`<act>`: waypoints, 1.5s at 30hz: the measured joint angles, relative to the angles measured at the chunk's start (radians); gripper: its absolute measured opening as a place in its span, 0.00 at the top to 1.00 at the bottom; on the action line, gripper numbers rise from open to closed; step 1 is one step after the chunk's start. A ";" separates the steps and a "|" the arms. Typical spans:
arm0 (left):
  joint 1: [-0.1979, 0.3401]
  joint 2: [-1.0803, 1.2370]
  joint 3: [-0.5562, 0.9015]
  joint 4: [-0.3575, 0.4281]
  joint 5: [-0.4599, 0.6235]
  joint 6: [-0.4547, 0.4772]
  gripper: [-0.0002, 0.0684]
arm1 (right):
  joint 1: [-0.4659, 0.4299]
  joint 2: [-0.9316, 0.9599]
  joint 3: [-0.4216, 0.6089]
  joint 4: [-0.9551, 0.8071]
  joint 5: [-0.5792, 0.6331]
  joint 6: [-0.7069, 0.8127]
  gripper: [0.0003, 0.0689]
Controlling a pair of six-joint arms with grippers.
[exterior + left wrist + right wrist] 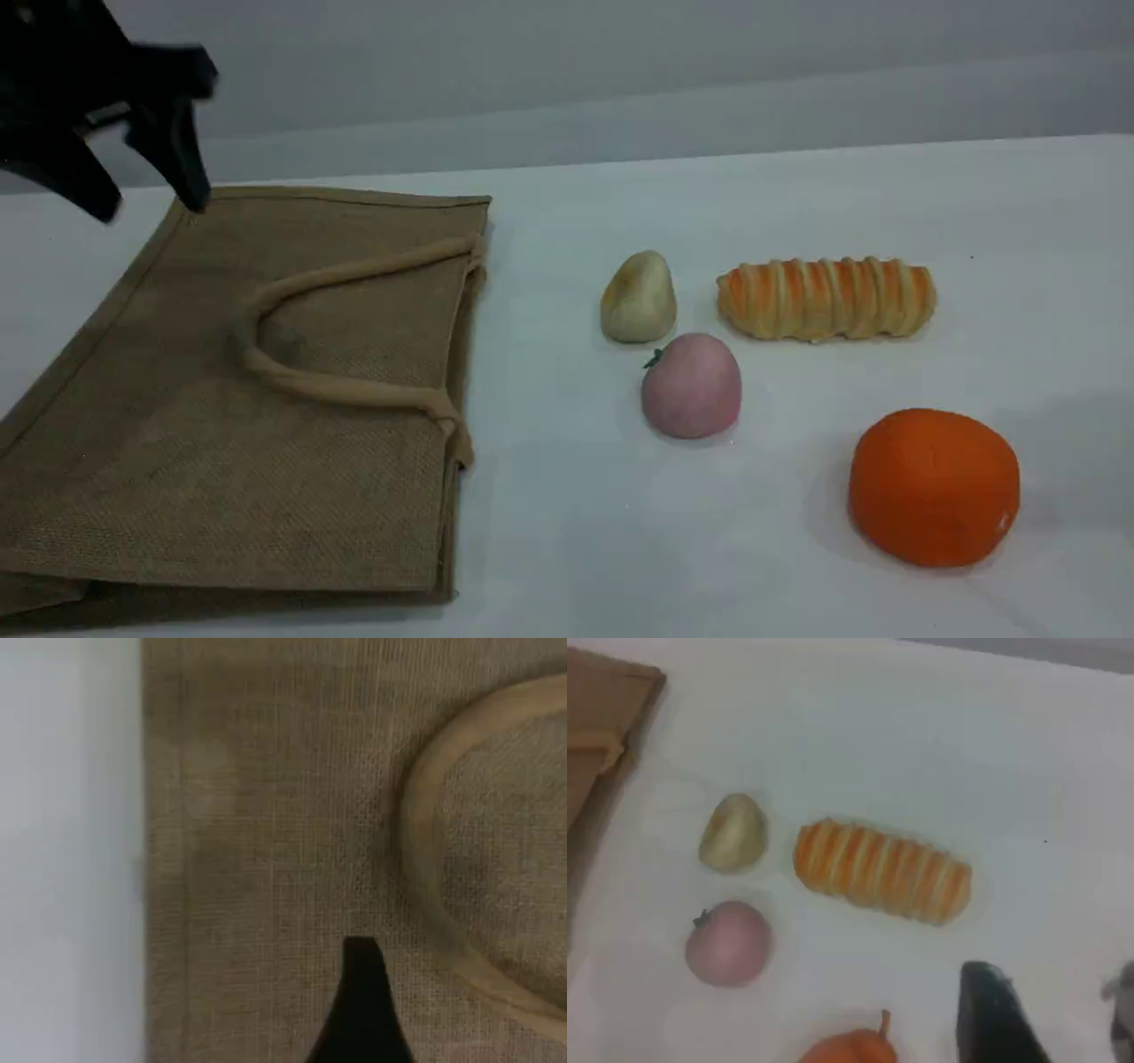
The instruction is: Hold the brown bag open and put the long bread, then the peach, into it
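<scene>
**Bag flat and shut; both arms off the goods**

Table point(567, 558): white, bare apart from the bag and four foods.

Bag point(177, 443): lies flat on the table's left, mouth edge turned toward the foods. One handle point(354, 270) is folded back onto the upper face. We judge this layout lets the left arm lift the upper lip while the right loads from its own side. The mouth is not yet open.

Orange ball point(935, 486): nearest the camera on the right, not part of the task.

Bread point(826, 298): on the table at right, lengthwise across the view, well apart from the bag. It goes in first and nothing touches it.

Peach point(692, 385): just in front of the small lumpy fruit point(638, 297), between bag and bread.

Left gripper point(152, 206): fingers spread wide, holding nothing, hanging over the bag's far left corner. Its wrist view shows one fingertip above burlap, between the hem and the handle loop.

Right gripper point(1050, 1019): above the table near the bread. We see one dark fingertip and a grey blur at the frame edge. How far it is open we cannot tell; nothing shows between.

Hidden or unclear: the bag's inside, its second handle, its near left corner (cut off). The right arm is absent from the scene view. The left arm is blurred.
</scene>
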 joint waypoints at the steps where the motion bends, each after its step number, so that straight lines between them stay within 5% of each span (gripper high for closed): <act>1: -0.002 0.021 -0.004 -0.008 -0.002 -0.001 0.28 | 0.000 0.000 0.000 0.000 0.000 0.000 0.63; 33: -0.015 0.311 -0.135 -0.063 -0.027 -0.030 0.29 | 0.000 0.000 0.000 0.000 0.003 0.000 0.63; 38: -0.015 0.311 -0.135 -0.063 -0.045 -0.028 0.39 | 0.000 0.000 0.000 0.000 0.003 -0.001 0.63; 45: -0.015 0.317 -0.135 -0.060 -0.065 -0.026 0.70 | 0.000 0.000 0.000 0.000 0.003 0.000 0.63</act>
